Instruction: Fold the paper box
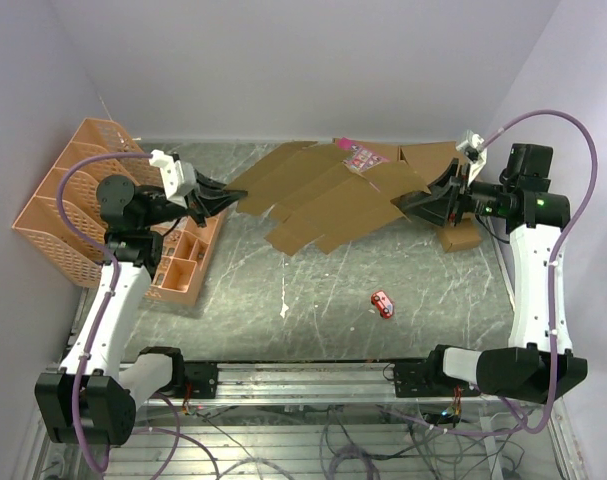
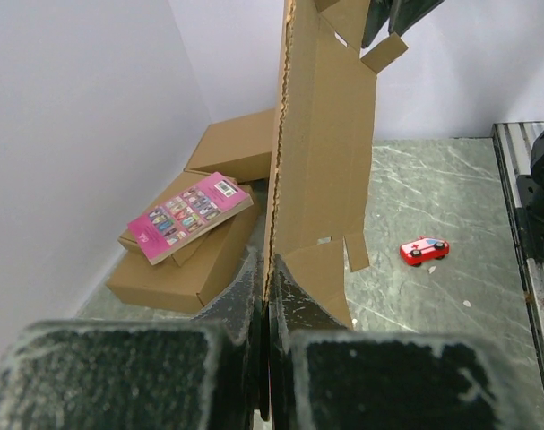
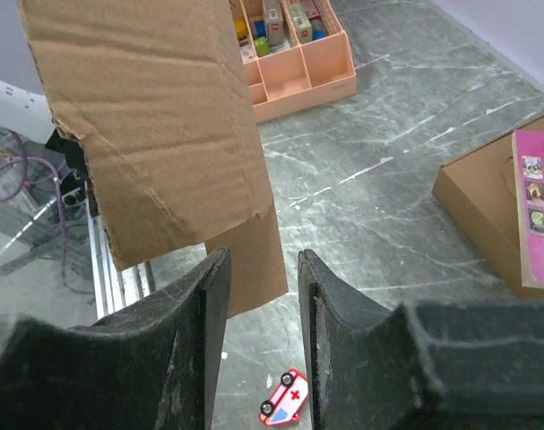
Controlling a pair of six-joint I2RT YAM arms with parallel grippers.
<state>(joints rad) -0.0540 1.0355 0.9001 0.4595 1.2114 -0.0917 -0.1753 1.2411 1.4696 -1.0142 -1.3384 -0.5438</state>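
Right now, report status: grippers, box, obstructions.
Left gripper shut on paper box edge. Right gripper open at the opposite edge. Box flat, unfolded, raised off table. Toy ambulance on table below, apart.

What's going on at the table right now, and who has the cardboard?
The left gripper is shut on one edge of the paper box. The box is a flat, unfolded sheet, held up above the table at that end and stretching toward the right arm. The right gripper sits at the opposite end with its jaws apart. A flap hangs just past its tips, and nothing is clamped. No fold has been made yet.
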